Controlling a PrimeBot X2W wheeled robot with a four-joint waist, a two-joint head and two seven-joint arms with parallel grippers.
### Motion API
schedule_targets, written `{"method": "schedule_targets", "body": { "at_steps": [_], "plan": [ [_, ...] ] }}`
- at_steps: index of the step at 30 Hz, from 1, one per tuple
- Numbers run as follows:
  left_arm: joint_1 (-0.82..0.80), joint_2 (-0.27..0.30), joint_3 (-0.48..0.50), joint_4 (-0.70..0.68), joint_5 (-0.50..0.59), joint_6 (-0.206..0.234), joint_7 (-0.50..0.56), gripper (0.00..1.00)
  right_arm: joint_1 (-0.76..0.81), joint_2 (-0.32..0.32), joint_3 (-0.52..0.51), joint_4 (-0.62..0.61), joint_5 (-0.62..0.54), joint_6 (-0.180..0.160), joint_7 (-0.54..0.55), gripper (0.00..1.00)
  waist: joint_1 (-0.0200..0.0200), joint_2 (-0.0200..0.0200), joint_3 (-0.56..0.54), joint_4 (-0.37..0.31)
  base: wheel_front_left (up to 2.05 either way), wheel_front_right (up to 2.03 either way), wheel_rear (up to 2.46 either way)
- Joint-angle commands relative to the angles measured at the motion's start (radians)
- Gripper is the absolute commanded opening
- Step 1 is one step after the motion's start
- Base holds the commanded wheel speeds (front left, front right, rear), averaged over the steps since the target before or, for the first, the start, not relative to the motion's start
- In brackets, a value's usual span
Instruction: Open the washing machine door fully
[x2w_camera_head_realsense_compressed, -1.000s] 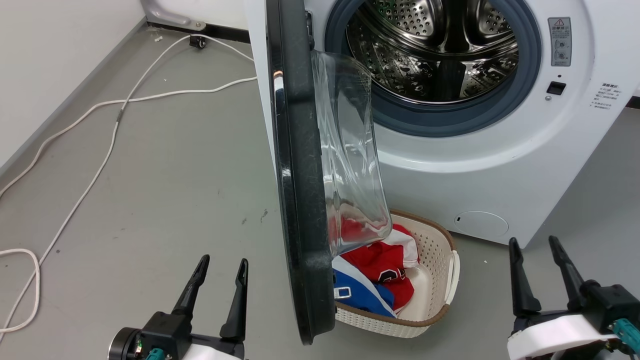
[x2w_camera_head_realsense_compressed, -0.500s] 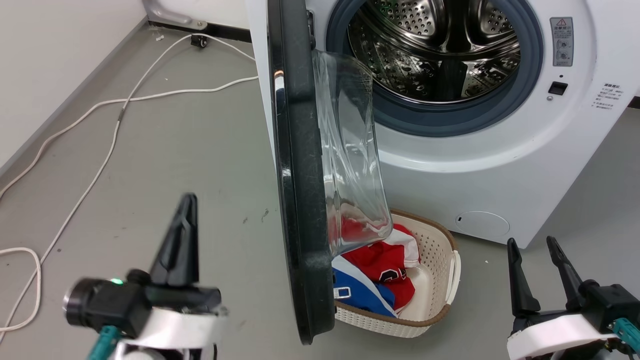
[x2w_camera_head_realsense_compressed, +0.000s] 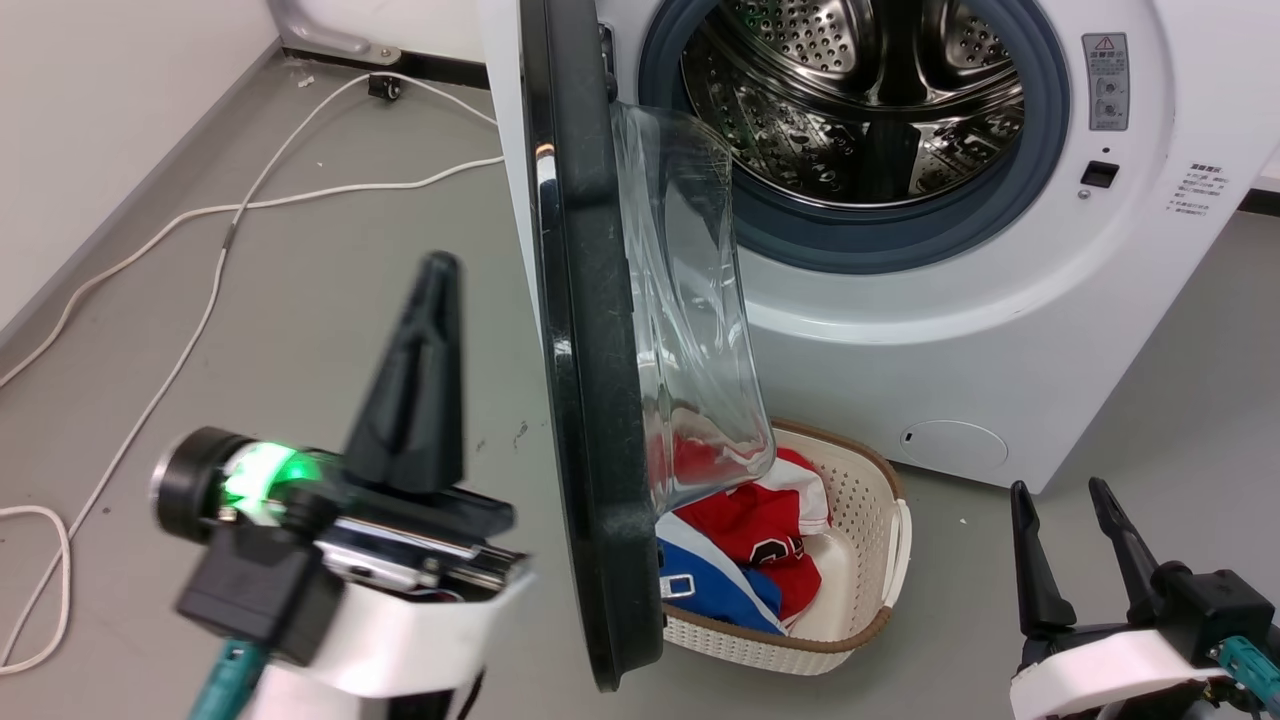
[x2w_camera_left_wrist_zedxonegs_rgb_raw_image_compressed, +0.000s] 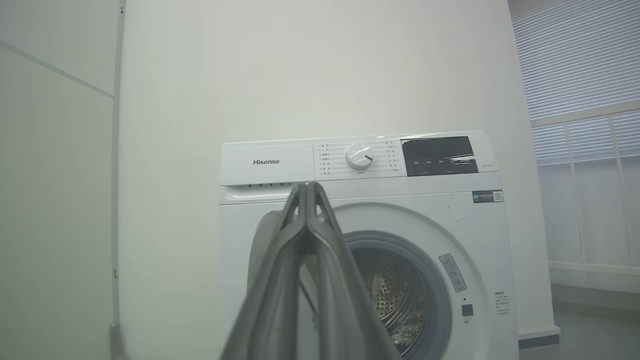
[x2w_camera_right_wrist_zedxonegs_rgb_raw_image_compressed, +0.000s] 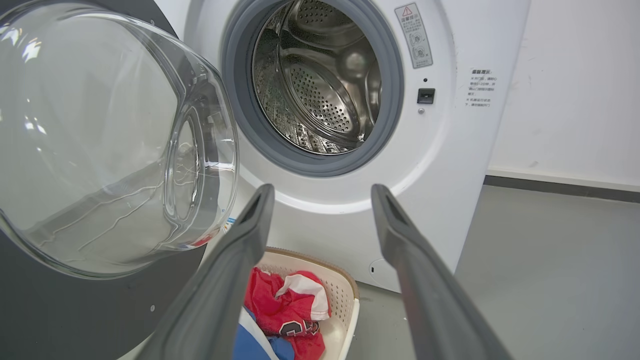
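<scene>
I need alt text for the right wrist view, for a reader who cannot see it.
A white washing machine stands with its door open at the left and its steel drum exposed. The right tool, open, rises from the bottom edge over a basket of red and blue clothes on the grey floor.

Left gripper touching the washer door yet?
Apart. Head view: grey floor shows between the shut left gripper and the washing machine door rim.

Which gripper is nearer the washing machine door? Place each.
Left. The left gripper is raised beside the black outer face of the washing machine door; the right gripper sits low, beyond the basket on the glass side.
</scene>
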Motion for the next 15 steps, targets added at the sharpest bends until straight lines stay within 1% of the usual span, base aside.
{"method": "schedule_targets", "body": {
  "at_steps": [1,3,5,9,13,15],
  "plan": [
    [0.000,-0.001,-0.004,0.001,0.002,-0.001,-0.001,0.00,-0.011,0.002,0.000,0.001,0.004,-0.001,-0.002,1.00,0.0000,-0.0001,0.000,-0.001,0.00,0.00,0.00],
    [0.019,0.002,-0.052,0.022,0.005,-0.009,-0.001,0.00,-0.011,0.002,-0.001,0.004,0.007,-0.001,-0.002,1.00,0.0000,-0.0001,-0.002,-0.004,0.00,0.00,0.00],
    [0.028,0.019,-0.105,0.042,0.015,-0.016,-0.001,0.00,-0.009,0.002,-0.004,0.006,0.011,-0.001,-0.002,1.00,0.0000,-0.0001,-0.003,-0.005,0.00,0.00,0.00],
    [0.051,0.034,-0.189,0.090,-0.005,-0.022,-0.001,0.00,-0.003,0.002,-0.010,0.010,0.016,-0.001,-0.002,1.00,0.0000,-0.0001,-0.003,-0.003,0.00,0.00,0.00],
    [0.067,0.060,-0.273,0.160,-0.033,-0.023,0.001,0.00,-0.004,0.001,-0.005,0.015,0.020,-0.001,-0.002,1.00,0.0000,-0.0001,-0.001,0.001,0.00,0.00,0.00],
    [0.068,0.061,-0.302,0.194,-0.055,-0.024,0.010,0.00,-0.007,0.002,-0.004,0.017,0.021,-0.001,-0.002,1.00,0.0000,-0.0001,0.001,0.004,0.00,0.00,0.00]
  ]
}}
